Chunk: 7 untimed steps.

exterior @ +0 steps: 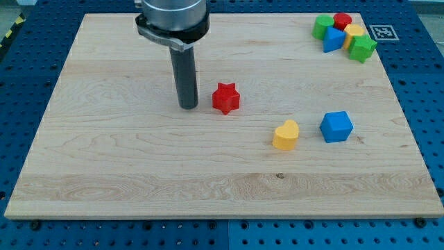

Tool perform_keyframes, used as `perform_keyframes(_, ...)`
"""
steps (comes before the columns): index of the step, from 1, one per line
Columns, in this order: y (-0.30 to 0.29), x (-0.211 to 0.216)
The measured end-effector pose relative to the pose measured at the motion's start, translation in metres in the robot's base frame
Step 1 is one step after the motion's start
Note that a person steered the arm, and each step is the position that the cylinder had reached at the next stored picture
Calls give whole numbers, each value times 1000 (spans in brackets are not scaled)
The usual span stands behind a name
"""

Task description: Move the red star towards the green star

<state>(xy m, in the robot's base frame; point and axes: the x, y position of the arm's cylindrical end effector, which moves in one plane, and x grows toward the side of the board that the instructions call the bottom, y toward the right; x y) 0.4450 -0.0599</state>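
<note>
The red star point(225, 98) lies near the middle of the wooden board point(104, 153). My tip point(188, 106) rests on the board just to the star's left, a small gap apart. The green star point(362, 48) sits at the view's top right, at the lower right of a tight cluster of blocks.
The cluster at the top right also holds a green block point(322, 27), a red block point(342, 21), a blue block point(333, 39) and a yellow block point(354, 32). A yellow heart point(285, 135) and a blue cube point(336, 127) lie right of centre, below the star.
</note>
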Motion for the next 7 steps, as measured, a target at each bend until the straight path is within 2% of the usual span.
perform_keyframes(1,40,-1)
perform_keyframes(2,97,-37)
perform_keyframes(3,121,-58)
perform_keyframes(5,59,-31)
perform_keyframes(6,80,-22)
perform_keyframes(7,137,-43)
